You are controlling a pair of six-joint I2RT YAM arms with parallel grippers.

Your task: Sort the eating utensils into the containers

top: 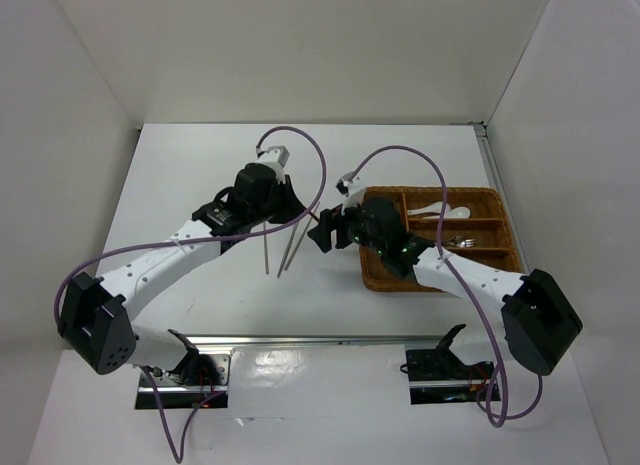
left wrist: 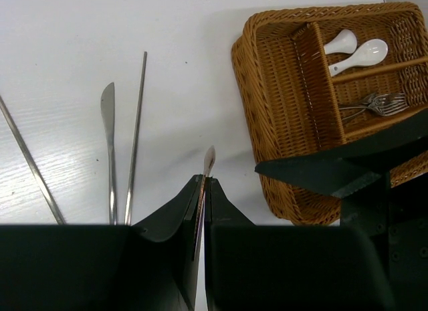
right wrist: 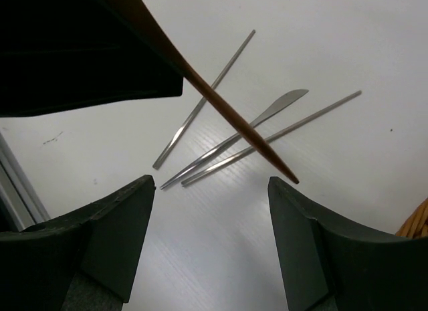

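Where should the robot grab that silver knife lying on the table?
On the knife just below its blade, coming straight down from above and pinching across its thin width. It lies flat on the table, and the chopstick beside it sits closest at the handle's end but spreads away toward the blade.

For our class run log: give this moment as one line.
left hand: shut on brown utensil | right hand: open, empty | table: knife, two metal chopsticks | tray: white spoons, forks
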